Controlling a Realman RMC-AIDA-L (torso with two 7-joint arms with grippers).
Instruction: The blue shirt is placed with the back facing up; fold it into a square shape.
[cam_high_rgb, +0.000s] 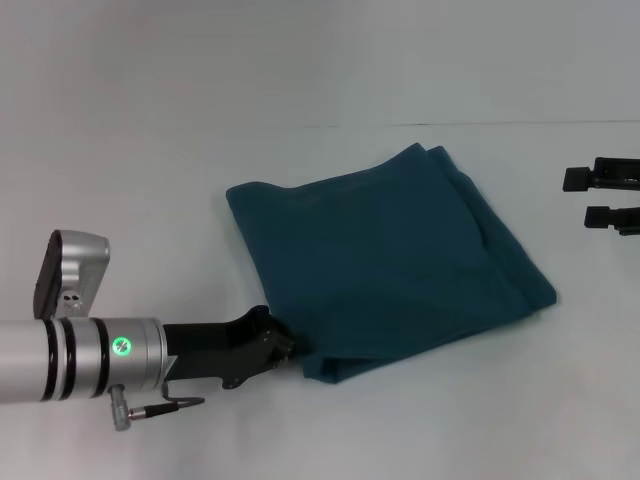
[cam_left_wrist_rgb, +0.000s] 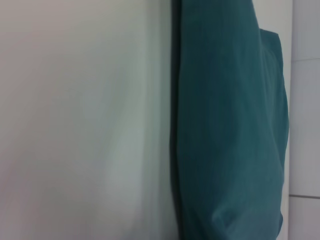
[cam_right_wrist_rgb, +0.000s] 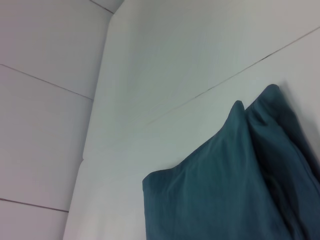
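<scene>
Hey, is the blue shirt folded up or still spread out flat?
Folded. The blue shirt lies as a compact, roughly square bundle with stacked layers showing along its edges; no sleeves stick out.

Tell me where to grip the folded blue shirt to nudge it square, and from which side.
Probably the near left corner of the blue shirt, approached low from the robot's left along the table. There the stacked layers end in one thick edge, easiest to pinch together. The left gripper already sits at that corner. The right gripper is parked apart at the far right, its fingers spread.
</scene>
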